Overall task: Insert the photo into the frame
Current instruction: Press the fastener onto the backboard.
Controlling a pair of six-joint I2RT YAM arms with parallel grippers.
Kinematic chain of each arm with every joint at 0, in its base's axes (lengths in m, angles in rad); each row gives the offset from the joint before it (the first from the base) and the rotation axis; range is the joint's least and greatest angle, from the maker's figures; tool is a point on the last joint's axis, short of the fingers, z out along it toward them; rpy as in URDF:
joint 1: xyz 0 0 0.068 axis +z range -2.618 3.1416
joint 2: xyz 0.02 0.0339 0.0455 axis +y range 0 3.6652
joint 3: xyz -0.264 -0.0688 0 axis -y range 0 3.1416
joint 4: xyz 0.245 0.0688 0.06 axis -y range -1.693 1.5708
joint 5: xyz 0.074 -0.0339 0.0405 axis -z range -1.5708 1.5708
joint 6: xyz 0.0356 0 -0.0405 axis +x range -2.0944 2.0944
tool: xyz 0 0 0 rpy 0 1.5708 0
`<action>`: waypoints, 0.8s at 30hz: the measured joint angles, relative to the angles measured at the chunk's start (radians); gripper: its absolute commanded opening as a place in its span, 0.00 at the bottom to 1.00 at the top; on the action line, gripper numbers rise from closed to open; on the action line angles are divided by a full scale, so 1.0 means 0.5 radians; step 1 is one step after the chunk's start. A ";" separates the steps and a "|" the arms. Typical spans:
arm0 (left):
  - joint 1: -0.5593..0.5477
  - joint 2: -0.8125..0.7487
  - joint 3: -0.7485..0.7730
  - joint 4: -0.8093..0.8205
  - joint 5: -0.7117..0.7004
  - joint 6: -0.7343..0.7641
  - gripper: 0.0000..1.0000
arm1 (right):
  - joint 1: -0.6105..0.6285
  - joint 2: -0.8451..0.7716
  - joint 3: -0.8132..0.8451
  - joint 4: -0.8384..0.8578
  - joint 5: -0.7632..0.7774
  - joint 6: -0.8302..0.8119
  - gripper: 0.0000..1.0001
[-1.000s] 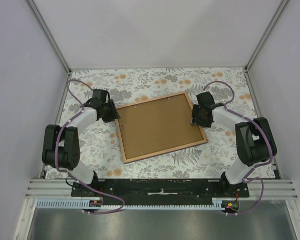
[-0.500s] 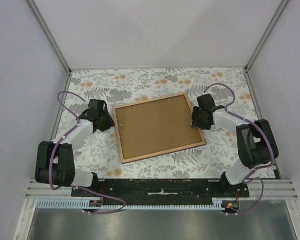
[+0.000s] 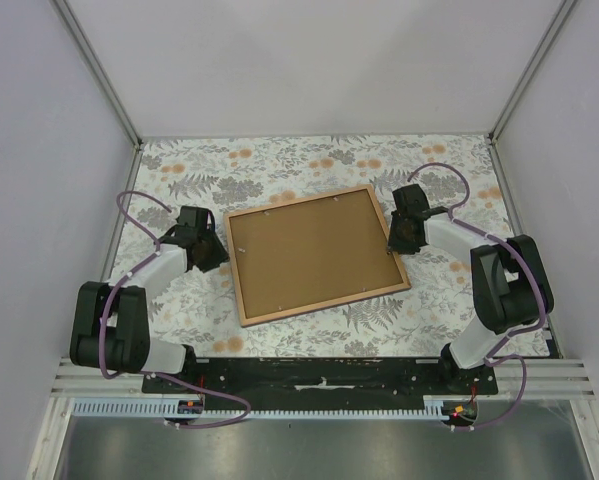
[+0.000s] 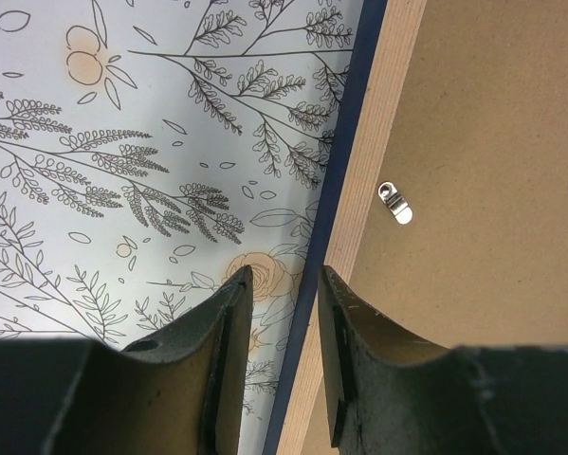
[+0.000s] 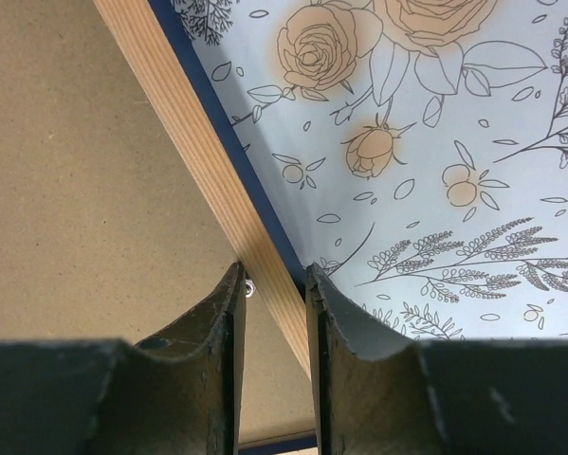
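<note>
The left hand (image 3: 215,258) is still at the left rim of the frame (image 3: 326,304), which has swung a touch squarer on the bench (image 3: 279,160).

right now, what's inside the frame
A brown backing board fills the frame, with a small metal clip near its edge. Whether the photo lies under the board cannot be seen, because the board covers everything beneath it.

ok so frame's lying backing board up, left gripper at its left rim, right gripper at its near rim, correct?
Not quite. The right gripper is at the right rim of the frame, not the near one; the top external view shows this. The rest holds: backing board up, left gripper at the left rim.
</note>
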 measured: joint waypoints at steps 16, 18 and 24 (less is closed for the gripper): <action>0.000 -0.001 0.002 0.004 -0.045 -0.026 0.43 | 0.002 0.003 0.005 -0.005 0.000 -0.008 0.00; 0.000 -0.001 0.006 0.002 -0.070 -0.026 0.43 | 0.002 0.003 0.005 -0.005 0.000 -0.008 0.00; -0.047 0.047 0.118 -0.004 -0.153 -0.025 0.45 | 0.002 0.003 0.006 -0.005 -0.001 -0.008 0.00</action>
